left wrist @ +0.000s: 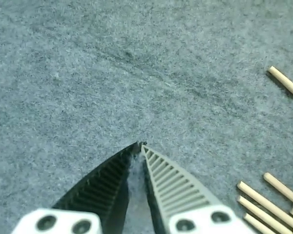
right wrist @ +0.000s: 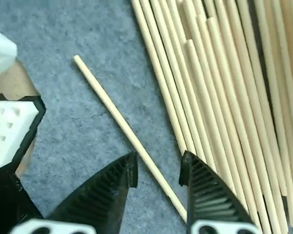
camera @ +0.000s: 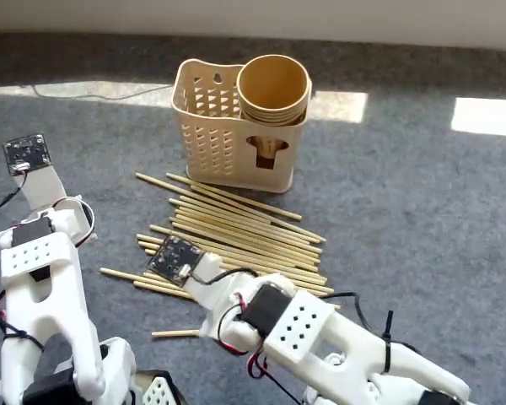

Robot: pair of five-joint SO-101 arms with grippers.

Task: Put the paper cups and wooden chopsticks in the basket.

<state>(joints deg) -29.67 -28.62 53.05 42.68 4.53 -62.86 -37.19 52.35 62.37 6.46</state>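
A cream basket [camera: 228, 135] stands at the back of the grey carpet with stacked paper cups [camera: 274, 87] inside it. Many wooden chopsticks [camera: 240, 232] lie in a loose pile in front of it. My right gripper [right wrist: 158, 169] is open just above the carpet at the pile's near-left edge, with one lone chopstick [right wrist: 118, 118] passing between its fingertips; the pile [right wrist: 224, 87] lies beside it. My left gripper [left wrist: 138, 145] is shut on nothing over bare carpet, with a few chopstick ends [left wrist: 261, 200] off to one side.
The left arm [camera: 38, 261] stands at the carpet's left side and the right arm [camera: 295, 329] at the near middle. The single chopstick lies under the right gripper. Part of the left arm [right wrist: 7, 131] is close to the right gripper.
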